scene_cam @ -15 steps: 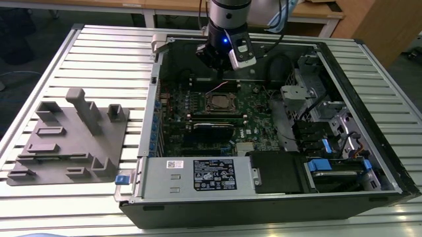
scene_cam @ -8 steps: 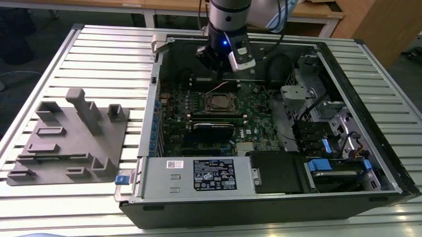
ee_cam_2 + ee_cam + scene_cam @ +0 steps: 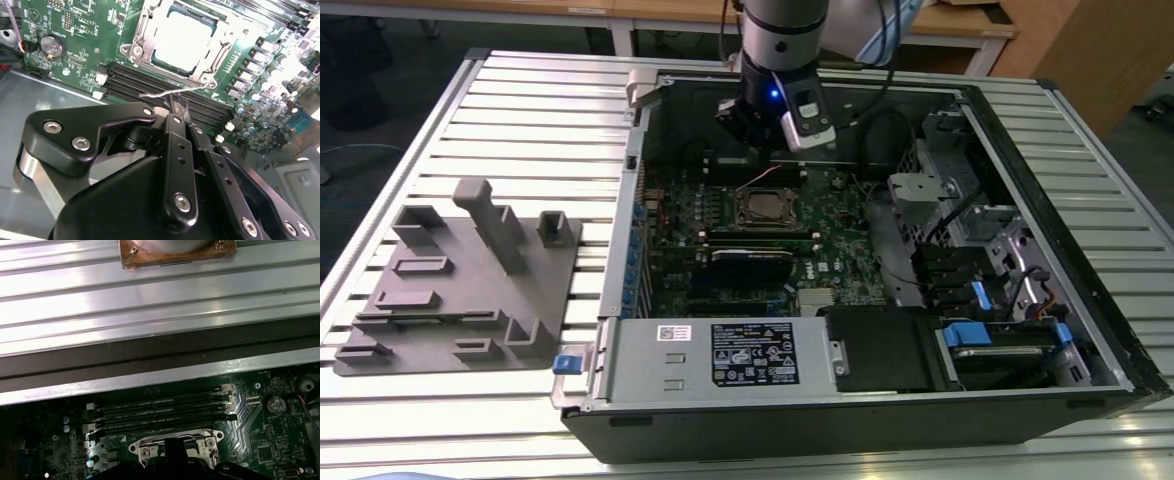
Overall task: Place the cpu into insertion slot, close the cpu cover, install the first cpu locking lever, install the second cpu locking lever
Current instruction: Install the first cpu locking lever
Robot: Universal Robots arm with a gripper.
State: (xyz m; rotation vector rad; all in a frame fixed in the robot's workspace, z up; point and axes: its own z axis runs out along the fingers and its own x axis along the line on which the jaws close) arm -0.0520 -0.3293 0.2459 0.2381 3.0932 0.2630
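The cpu (image 3: 186, 41) lies flat in the insertion slot (image 3: 767, 207) on the green board, its dull silver top showing. The cpu cover (image 3: 142, 37) sits down around it as a silver frame. A thin wire locking lever (image 3: 160, 93) stands loose along the socket's edge, beside the memory slots. My gripper (image 3: 176, 104) is shut, its tips right at that lever; whether they touch it I cannot tell. In the exterior view the gripper (image 3: 767, 160) hangs just behind the socket inside the case. The first wrist view has the socket frame (image 3: 145, 450) with the gripper's dark tip (image 3: 175, 452) over it.
Black memory slots (image 3: 150, 82) run next to the socket. A round coin battery (image 3: 52, 46) sits on the board. The open computer case (image 3: 620, 250) lies on a slatted metal table (image 3: 520, 120). A grey fixture block (image 3: 467, 280) stands at the exterior view's left. Drive bays and cables (image 3: 987, 290) crowd the right.
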